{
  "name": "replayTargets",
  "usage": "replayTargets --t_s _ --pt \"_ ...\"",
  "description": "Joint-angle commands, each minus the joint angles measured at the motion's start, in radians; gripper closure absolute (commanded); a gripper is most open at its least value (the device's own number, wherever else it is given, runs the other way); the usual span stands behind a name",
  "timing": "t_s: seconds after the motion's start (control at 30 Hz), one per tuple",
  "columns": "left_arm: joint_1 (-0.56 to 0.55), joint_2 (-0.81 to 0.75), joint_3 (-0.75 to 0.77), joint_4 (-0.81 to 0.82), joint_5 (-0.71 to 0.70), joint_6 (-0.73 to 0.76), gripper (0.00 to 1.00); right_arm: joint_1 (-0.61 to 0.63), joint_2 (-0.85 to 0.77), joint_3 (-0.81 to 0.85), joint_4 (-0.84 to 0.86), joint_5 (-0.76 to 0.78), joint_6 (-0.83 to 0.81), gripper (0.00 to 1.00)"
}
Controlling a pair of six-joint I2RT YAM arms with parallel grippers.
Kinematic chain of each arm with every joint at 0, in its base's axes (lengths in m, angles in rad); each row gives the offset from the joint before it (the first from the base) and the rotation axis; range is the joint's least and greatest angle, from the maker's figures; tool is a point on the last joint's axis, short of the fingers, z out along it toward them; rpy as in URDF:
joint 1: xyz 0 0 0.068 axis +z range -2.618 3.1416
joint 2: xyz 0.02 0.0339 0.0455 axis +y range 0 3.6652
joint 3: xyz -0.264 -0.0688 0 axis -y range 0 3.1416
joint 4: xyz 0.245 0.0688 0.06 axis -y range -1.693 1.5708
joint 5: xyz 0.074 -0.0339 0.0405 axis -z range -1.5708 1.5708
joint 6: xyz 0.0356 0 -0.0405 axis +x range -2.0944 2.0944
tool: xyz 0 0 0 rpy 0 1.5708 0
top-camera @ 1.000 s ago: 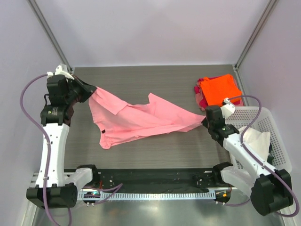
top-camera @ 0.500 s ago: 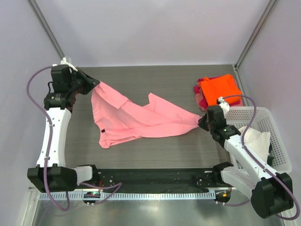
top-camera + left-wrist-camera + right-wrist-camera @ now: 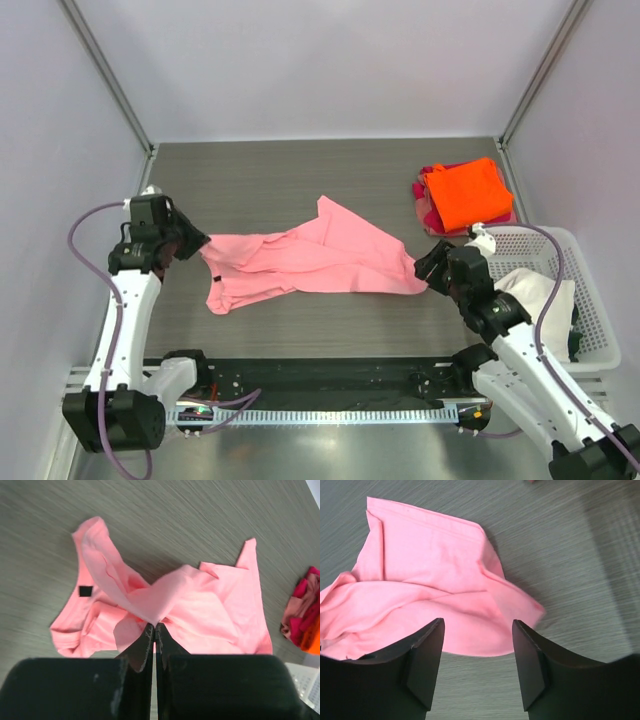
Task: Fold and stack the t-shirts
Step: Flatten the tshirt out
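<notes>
Between the fingers of the left gripper (image 3: pixel 154 632), pressed tight together, a pinch of the pink shirt (image 3: pixel 200 605) is caught. The cloth puckers up to the tips and falls away in loose folds just beyond them. Ahead of the right gripper (image 3: pixel 477 625), the shirt's other end is still dropping to the table (image 3: pixel 580 540), with one corner just past the right-hand fingertip. Those fingers stand wide apart with nothing between them.

The shirt looks thin, light and limp to me. Held at one point it will sag and bunch, and it should slide easily over the smooth tabletop. I'd take it by a hem or corner at each end, so it can be drawn taut between the two grippers. The doubled edge in front of the right gripper seems the handiest spot.

Seen from above, the left arm (image 3: pixel 120 320) leans forward with its gripper well above the table, pointing across toward the other gripper. The right arm (image 3: pixel 520 340) stretches forward with its gripper tipped down and aimed back the other way. The shirt lies crumpled between them. Beside the right arm, behind its gripper, a basket (image 3: pixel 590 345) holds the white shirt (image 3: pixel 535 290). Farther off, beyond that gripper, the orange shirt (image 3: pixel 465 190) lies folded on the magenta shirt (image 3: pixel 424 212).
</notes>
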Motion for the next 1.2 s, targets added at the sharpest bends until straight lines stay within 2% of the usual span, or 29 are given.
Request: replayTargets --t_s 0.0,0.1,0.13,0.23,0.27,0.37,0.43,0.47,0.6,0.7,0.73,0.77,0.93,1.07,1.17 --pt "0.004 -0.088 -0.008 -0.090 -0.146 -0.004 1.00 0.006 0.069 0.095 0.035 -0.005 -0.076 0.37" --pt "0.006 -0.121 -0.063 -0.118 -0.141 -0.042 1.00 0.008 0.272 0.225 0.077 -0.065 -0.160 0.44" --pt "0.009 -0.125 -0.082 -0.120 -0.135 -0.056 1.00 0.009 0.398 0.300 0.089 -0.096 -0.191 0.45" --pt "0.009 -0.145 -0.111 -0.089 -0.081 -0.073 1.00 0.032 0.589 0.461 0.108 -0.169 -0.217 0.53" --pt "0.009 -0.150 -0.128 -0.069 -0.072 -0.078 1.00 0.044 0.702 0.503 0.108 -0.169 -0.233 0.55" --pt "0.010 -0.144 -0.148 -0.045 -0.044 -0.094 1.00 0.096 0.924 0.665 0.108 -0.145 -0.254 0.56" --pt "0.012 -0.137 -0.148 -0.043 -0.049 -0.098 1.00 0.127 1.016 0.784 0.106 -0.131 -0.265 0.56" --pt "0.014 -0.136 -0.140 -0.051 -0.054 -0.098 1.00 0.133 1.119 0.826 0.102 -0.133 -0.276 0.55" --pt "0.023 -0.118 -0.101 -0.107 -0.087 -0.095 1.00 0.150 1.345 1.036 0.070 -0.140 -0.299 0.52" --pt "0.024 -0.122 -0.073 -0.169 -0.116 -0.113 1.00 0.166 1.479 1.178 0.047 -0.125 -0.337 0.44" --pt "0.024 -0.125 -0.064 -0.186 -0.183 -0.117 1.00 0.172 1.504 1.239 0.041 -0.113 -0.349 0.38" --pt "0.027 -0.127 -0.050 -0.224 -0.202 -0.121 1.00 0.176 1.534 1.271 0.033 -0.096 -0.360 0.37" --pt "0.041 -0.160 0.027 -0.293 -0.317 -0.113 1.00 0.182 1.665 1.435 -0.013 -0.045 -0.426 0.35" --pt "0.043 -0.182 0.085 -0.337 -0.394 -0.105 1.00 0.183 1.722 1.483 -0.067 0.057 -0.435 0.35" --pt "0.044 -0.193 0.122 -0.359 -0.439 -0.096 1.00 0.183 1.723 1.448 -0.084 0.079 -0.417 0.43"
